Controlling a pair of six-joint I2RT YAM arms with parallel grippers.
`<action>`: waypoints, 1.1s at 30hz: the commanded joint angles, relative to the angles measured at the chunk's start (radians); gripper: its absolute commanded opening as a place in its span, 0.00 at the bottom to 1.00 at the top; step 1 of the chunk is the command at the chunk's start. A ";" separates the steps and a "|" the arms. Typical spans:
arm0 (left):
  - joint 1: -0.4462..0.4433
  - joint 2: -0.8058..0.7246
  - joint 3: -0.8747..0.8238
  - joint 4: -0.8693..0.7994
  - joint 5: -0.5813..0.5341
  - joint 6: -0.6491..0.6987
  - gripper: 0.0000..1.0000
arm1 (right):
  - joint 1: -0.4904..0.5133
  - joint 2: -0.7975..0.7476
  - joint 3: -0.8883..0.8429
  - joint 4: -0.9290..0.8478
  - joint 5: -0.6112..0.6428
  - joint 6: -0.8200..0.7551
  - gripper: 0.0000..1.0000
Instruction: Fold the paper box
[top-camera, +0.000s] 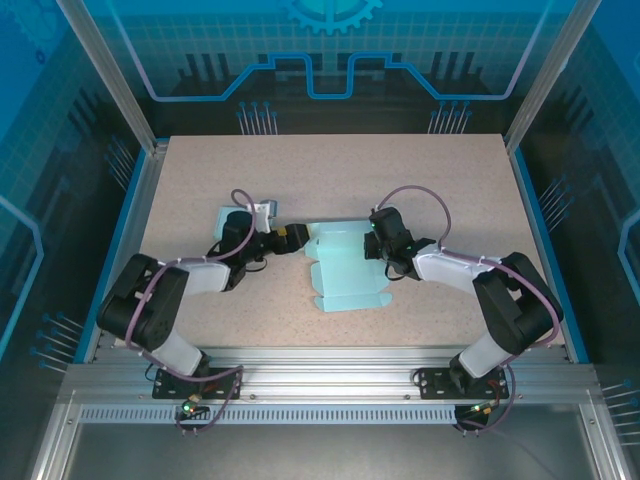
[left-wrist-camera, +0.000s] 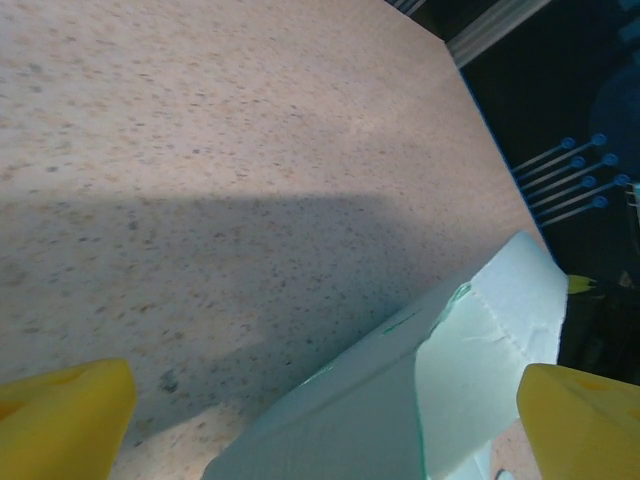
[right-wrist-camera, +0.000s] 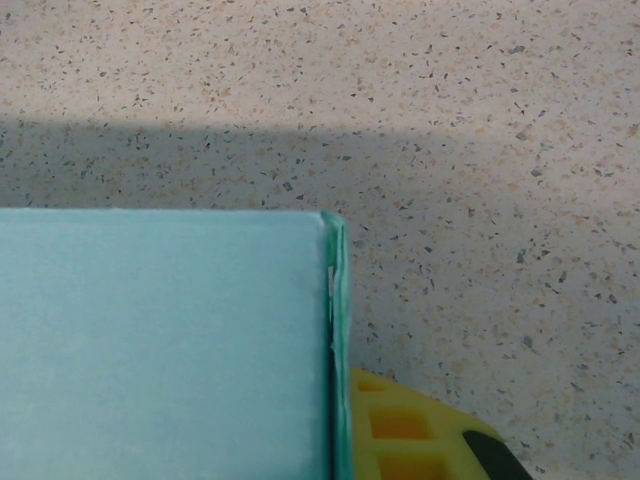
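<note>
— arms first, from the near edge: where do they reach?
— from six o'clock both lean in toward the middle of the table (top-camera: 200, 170). the box (top-camera: 345, 275) lies there, mostly flat, between the two grippers.
— left gripper?
— left gripper (top-camera: 297, 238) is at the box's ten o'clock corner, jaws wide apart. in its wrist view the fingers (left-wrist-camera: 62, 420) straddle a flap (left-wrist-camera: 470, 340) that looks lifted off the table, and they don't touch it.
— right?
— right gripper (top-camera: 377, 243) sits at the two o'clock corner, jaws together, by the box's edge (right-wrist-camera: 340, 330). whether it pinches the paper i cannot tell.
— step?
— early, i judge: a flat blank with the first flap up. next, left needs to close on that flap and fold it over while right pins the sheet.
— heading?
— long axis looks to run six to twelve, tabbed end toward six, plain end toward twelve.
</note>
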 joint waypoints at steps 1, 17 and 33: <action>0.005 0.044 0.040 0.129 0.135 -0.013 0.99 | 0.017 0.022 0.026 -0.008 -0.019 -0.006 0.00; -0.077 0.070 -0.042 0.251 0.181 -0.094 0.99 | 0.017 0.064 0.066 -0.036 0.005 -0.004 0.00; -0.121 -0.052 -0.060 0.010 0.095 0.026 0.84 | 0.016 0.112 0.113 -0.078 0.017 0.016 0.00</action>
